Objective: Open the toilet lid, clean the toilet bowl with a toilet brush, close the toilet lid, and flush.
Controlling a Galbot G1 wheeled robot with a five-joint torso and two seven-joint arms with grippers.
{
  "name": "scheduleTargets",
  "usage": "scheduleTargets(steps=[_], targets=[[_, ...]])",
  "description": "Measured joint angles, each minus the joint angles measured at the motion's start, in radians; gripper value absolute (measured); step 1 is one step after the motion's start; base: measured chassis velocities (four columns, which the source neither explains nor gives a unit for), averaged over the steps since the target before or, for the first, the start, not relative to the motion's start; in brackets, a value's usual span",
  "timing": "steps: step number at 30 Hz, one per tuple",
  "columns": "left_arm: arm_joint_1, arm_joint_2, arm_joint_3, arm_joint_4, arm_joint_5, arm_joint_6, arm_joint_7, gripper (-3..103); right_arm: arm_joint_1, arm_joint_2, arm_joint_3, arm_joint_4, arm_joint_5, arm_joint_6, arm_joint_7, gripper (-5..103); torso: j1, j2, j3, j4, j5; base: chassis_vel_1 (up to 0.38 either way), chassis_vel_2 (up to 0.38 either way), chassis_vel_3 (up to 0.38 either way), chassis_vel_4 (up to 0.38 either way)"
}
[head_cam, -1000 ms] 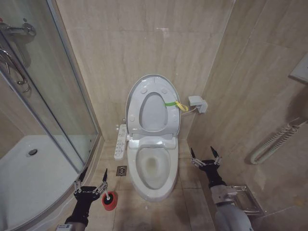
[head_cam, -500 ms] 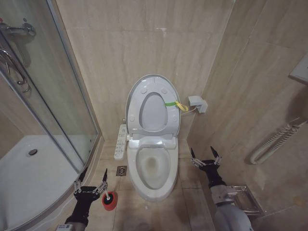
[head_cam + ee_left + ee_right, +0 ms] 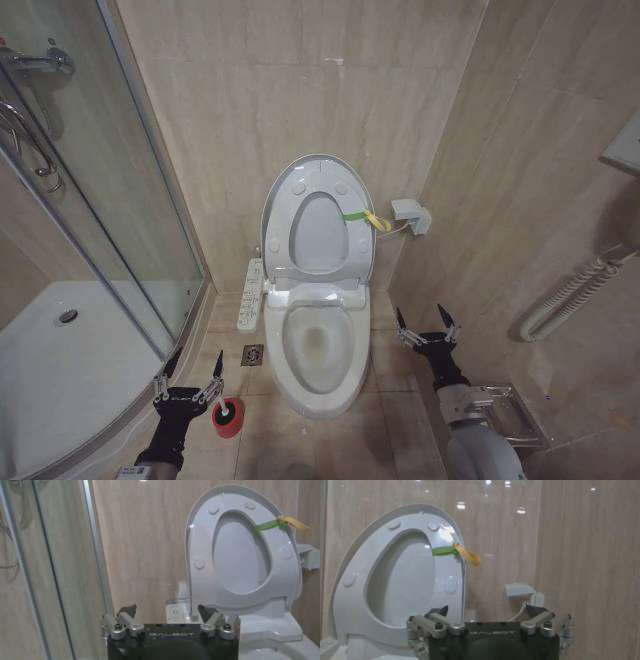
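Note:
The toilet lid stands raised against the back wall together with the seat ring, which carries a green and yellow band. Below it the toilet bowl lies uncovered with water at its bottom. The toilet brush sits in its red holder on the floor left of the bowl. My left gripper hovers open just left of the brush, holding nothing. To the right of the bowl, my right gripper is open and empty. The lid rises beyond the left gripper in the left wrist view, and the lid beyond the right gripper in the right wrist view.
A glass shower enclosure and its white tray close off the left. A long button panel lies beside the toilet, with a floor drain below it. A wall box, a hose and a metal rack are on the right.

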Motion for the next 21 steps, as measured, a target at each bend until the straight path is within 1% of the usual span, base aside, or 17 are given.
scheduleTargets(steps=[21], targets=[[0.0, 0.0, 0.0, 0.0, 0.0, 0.0, 0.0, 82, 0.0, 0.0, 0.0, 0.0, 0.0, 0.0, 0.0, 100, 0.0, 0.0, 0.0, 0.0, 0.0, 0.0, 0.0, 0.0, 0.0]])
